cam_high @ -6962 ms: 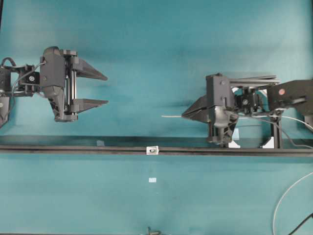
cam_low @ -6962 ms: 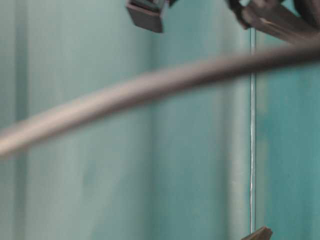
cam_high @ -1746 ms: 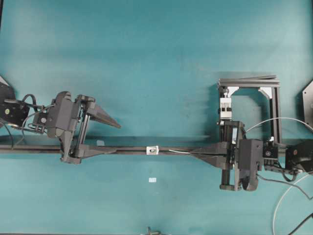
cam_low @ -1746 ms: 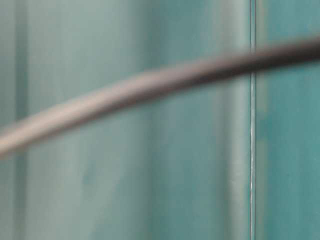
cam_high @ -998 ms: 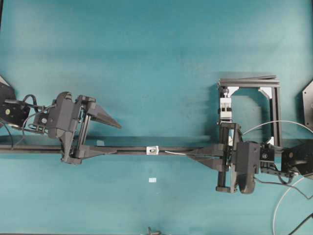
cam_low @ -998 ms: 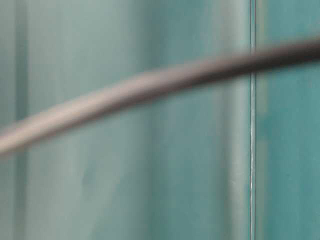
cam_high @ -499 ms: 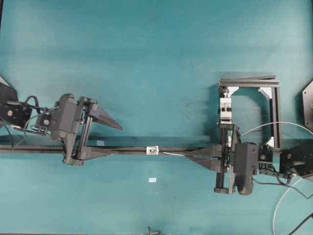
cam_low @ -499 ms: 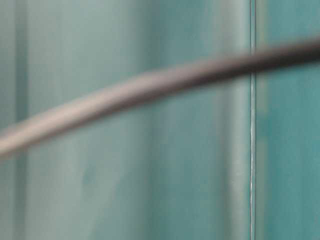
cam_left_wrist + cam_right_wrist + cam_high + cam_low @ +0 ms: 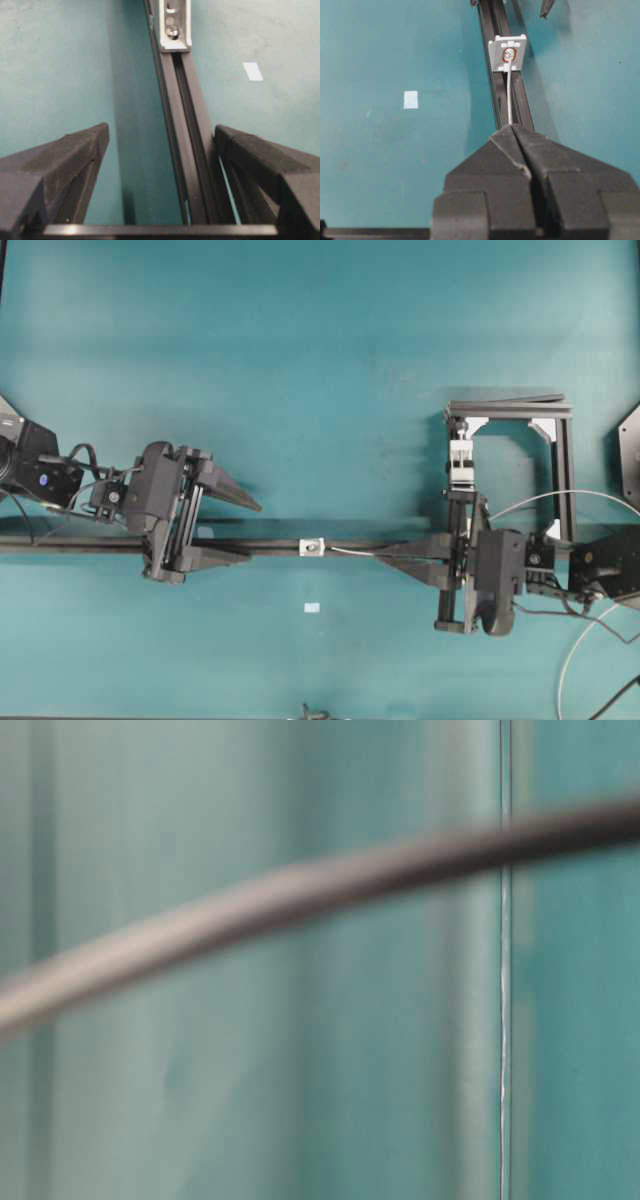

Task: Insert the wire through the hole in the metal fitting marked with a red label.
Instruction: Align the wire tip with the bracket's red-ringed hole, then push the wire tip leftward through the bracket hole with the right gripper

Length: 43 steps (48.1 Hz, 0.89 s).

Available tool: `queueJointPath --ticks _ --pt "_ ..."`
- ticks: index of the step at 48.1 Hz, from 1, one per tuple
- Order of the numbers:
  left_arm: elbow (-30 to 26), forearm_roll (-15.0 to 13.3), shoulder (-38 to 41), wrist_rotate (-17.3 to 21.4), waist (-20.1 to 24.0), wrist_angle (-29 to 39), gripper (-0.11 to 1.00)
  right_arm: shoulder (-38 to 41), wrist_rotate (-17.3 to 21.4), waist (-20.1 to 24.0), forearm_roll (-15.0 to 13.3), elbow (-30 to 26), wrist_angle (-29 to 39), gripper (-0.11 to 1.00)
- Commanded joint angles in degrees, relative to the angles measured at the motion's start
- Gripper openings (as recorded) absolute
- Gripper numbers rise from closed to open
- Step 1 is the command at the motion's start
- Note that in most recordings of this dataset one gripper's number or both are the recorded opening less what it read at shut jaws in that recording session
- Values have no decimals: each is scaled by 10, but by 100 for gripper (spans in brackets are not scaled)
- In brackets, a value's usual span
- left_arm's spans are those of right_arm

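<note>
The metal fitting (image 9: pixel 314 546) is a small silvery block on the black rail (image 9: pixel 80 544). In the right wrist view the fitting (image 9: pixel 508 54) shows a red ring round its hole (image 9: pixel 508 55). My right gripper (image 9: pixel 381 556) is shut on the thin pale wire (image 9: pixel 352 553), just right of the fitting. The wire (image 9: pixel 509 92) runs straight from the right gripper (image 9: pixel 511 127) to the hole; whether its tip is inside I cannot tell. My left gripper (image 9: pixel 255 532) stands open astride the rail, left of the fitting. In its wrist view the left gripper (image 9: pixel 161 129) faces the fitting (image 9: pixel 175 27), nothing held.
A black frame (image 9: pixel 510 406) with a white clamp (image 9: pixel 460 458) stands at the back right. A small white patch (image 9: pixel 312 608) lies on the teal table in front of the rail. A white cable (image 9: pixel 570 660) curves at the right. A blurred cable (image 9: pixel 300 895) crosses the table-level view.
My left gripper has moved from behind the rail to astride it, still open. The right gripper has moved from behind the rail to over it, bringing the wire's tip up to the fitting.
</note>
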Motion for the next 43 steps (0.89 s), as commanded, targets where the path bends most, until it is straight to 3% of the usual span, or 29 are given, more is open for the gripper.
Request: queueJointPath --ticks 1,12,43 --pt "-4 2 -11 1 -4 -3 83 -6 -1 -4 -7 -8 -5 -1" --pt "-6 2 -11 1 -3 -3 83 0 -1 -11 -21 -15 -2 -1" --pt "-1 2 -34 1 -3 0 83 11 -1 -16 -22 -24 2 -1"
